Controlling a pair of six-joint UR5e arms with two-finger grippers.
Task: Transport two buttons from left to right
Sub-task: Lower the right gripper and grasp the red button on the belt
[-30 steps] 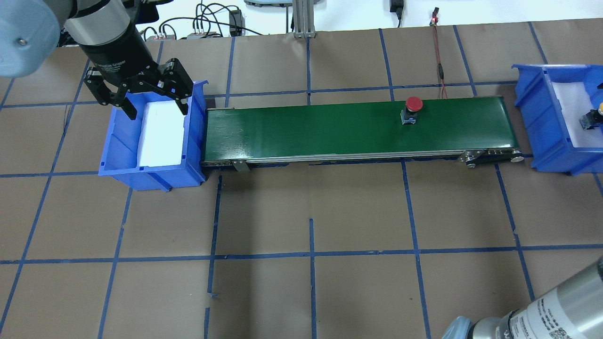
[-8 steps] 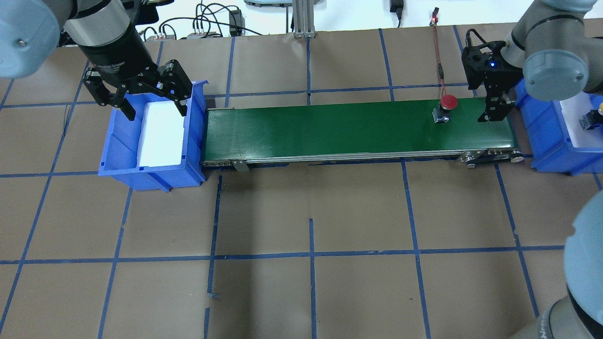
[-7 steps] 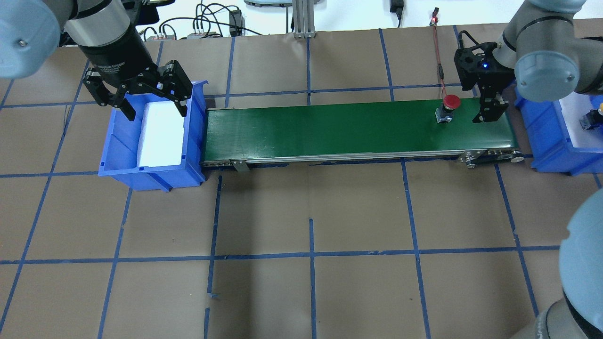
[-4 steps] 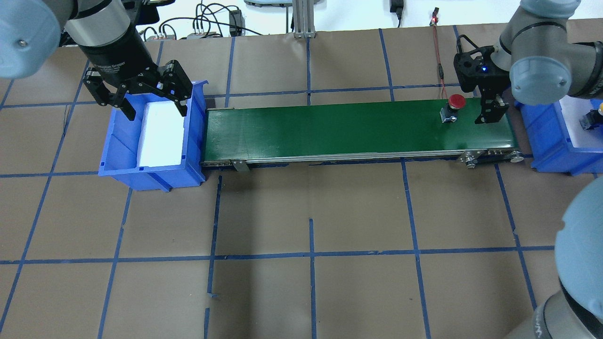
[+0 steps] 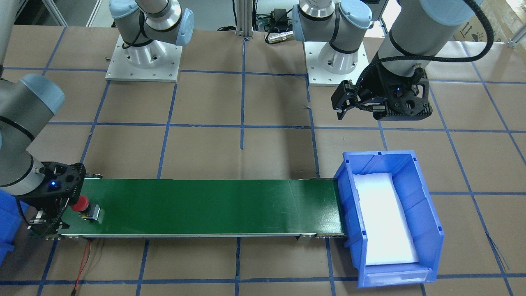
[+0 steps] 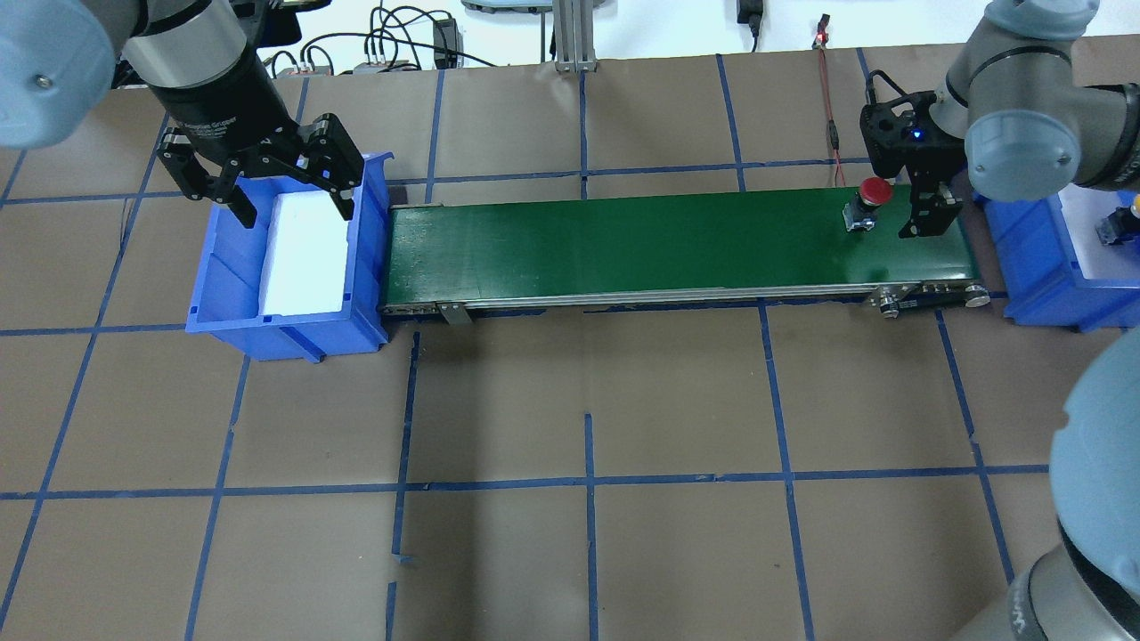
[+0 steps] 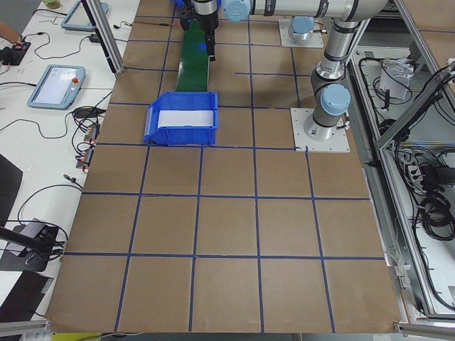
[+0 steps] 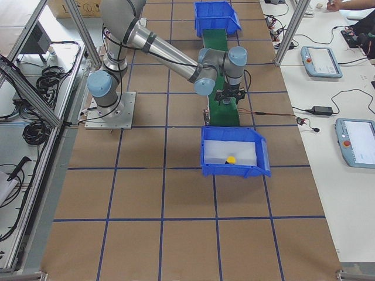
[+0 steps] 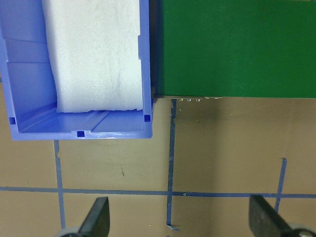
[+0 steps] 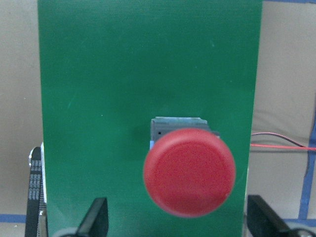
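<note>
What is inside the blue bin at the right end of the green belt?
The blue bin holds a white foam pad with the yellow button on it. I see nothing else there. In the overhead view, the right arm and the picture's edge cover most of the inside.

Your table (image 6: 677, 392) is covered in brown paper, marked with a blue tape grid (image 6: 590, 534). You have a white bench on one side, carrying pendants (image 7: 57, 79) and cables (image 7: 89, 135), with aluminium posts (image 7: 103, 39) alongside.
</note>
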